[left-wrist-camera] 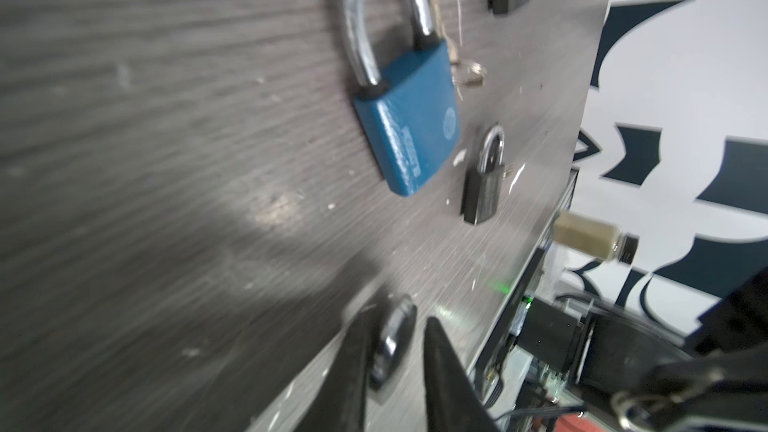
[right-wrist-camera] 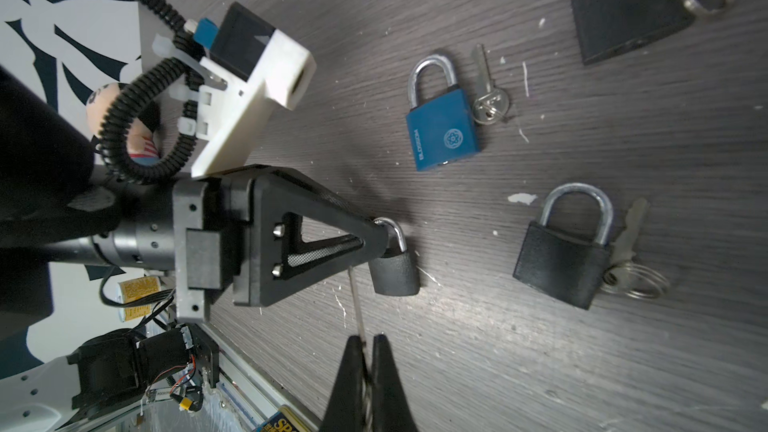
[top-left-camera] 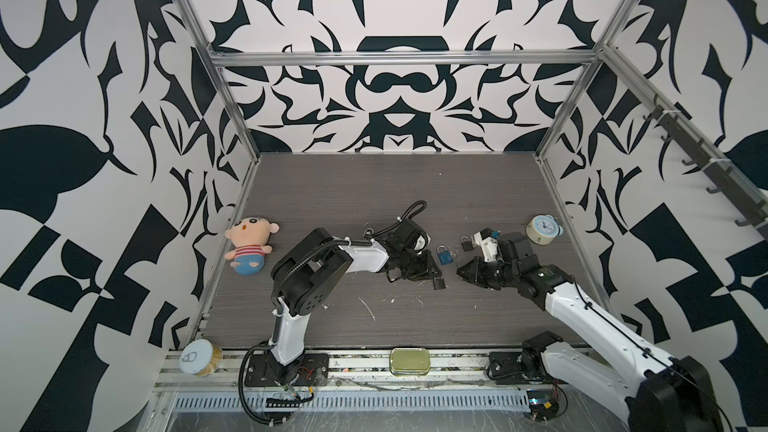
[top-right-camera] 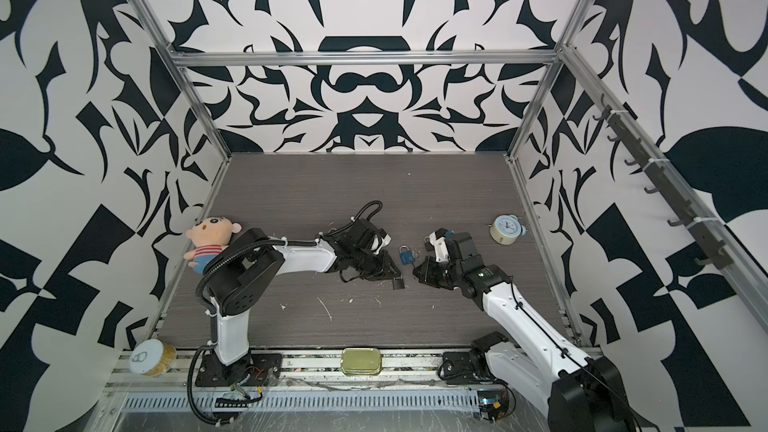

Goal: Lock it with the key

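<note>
The doll (top-left-camera: 249, 245) lies at the worktop's (top-left-camera: 374, 193) left edge, and the clock (top-left-camera: 542, 230) sits over at the right edge. Between them, mid-worktop, there's a padlock (top-left-camera: 444, 255), a second padlock (top-left-camera: 438, 283) just nearer, and a third padlock (top-left-camera: 466, 244) just to its far right. A tin (top-left-camera: 409, 361) sits on the near rail (top-left-camera: 353, 361), with a can (top-left-camera: 199, 357) at the rail's left end.

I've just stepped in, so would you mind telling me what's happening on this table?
The left tool sits around the small black padlock on the table, jaws slightly apart rather than clamped. The right tool is shut on a thin key, its blade close beside that padlock but not visibly inserted. A blue padlock and two larger black padlocks lie nearby, untouched.
</note>
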